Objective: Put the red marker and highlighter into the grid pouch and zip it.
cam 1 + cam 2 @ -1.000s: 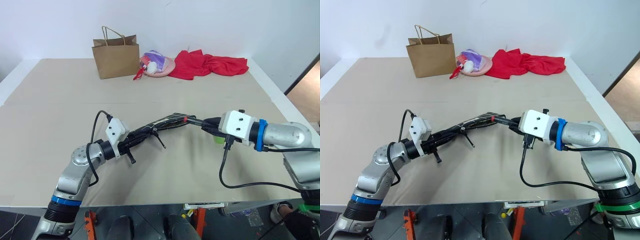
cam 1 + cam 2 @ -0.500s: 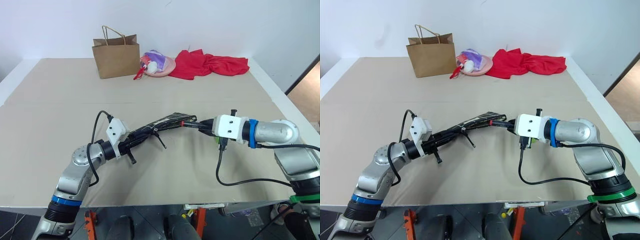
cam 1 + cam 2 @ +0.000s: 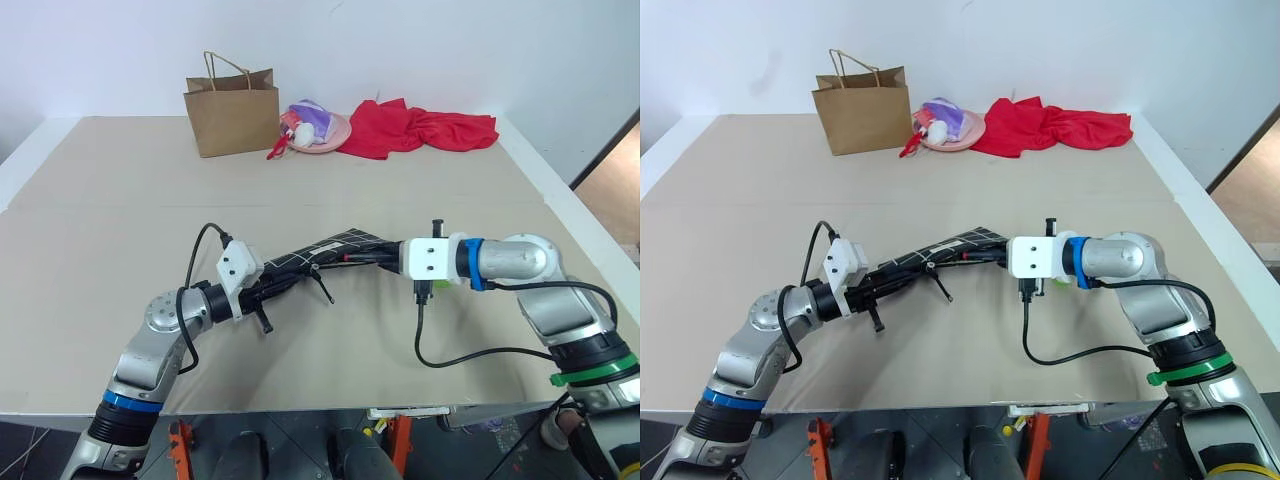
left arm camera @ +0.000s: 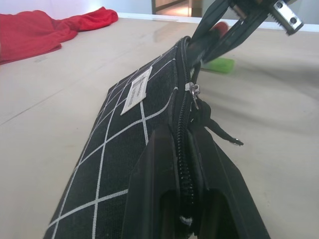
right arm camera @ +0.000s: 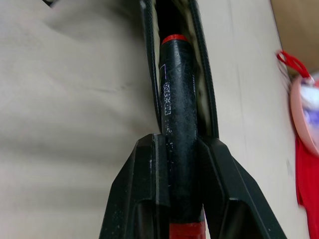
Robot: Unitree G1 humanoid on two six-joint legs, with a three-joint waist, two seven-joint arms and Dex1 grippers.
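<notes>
Here the right claw (image 5: pixel 177 149) pinches the marker (image 5: pixel 178 99), its tip inside the open pouch (image 4: pixel 144 114); the left claw (image 4: pixel 187 164) clamps the pouch's zipper edge.

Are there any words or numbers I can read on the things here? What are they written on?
None can be read.
The grid pouch has a small white label with print, too blurred to read.
The red marker has white print down its black barrel, too small and blurred to read.
The brown paper bag shows no writing.
</notes>
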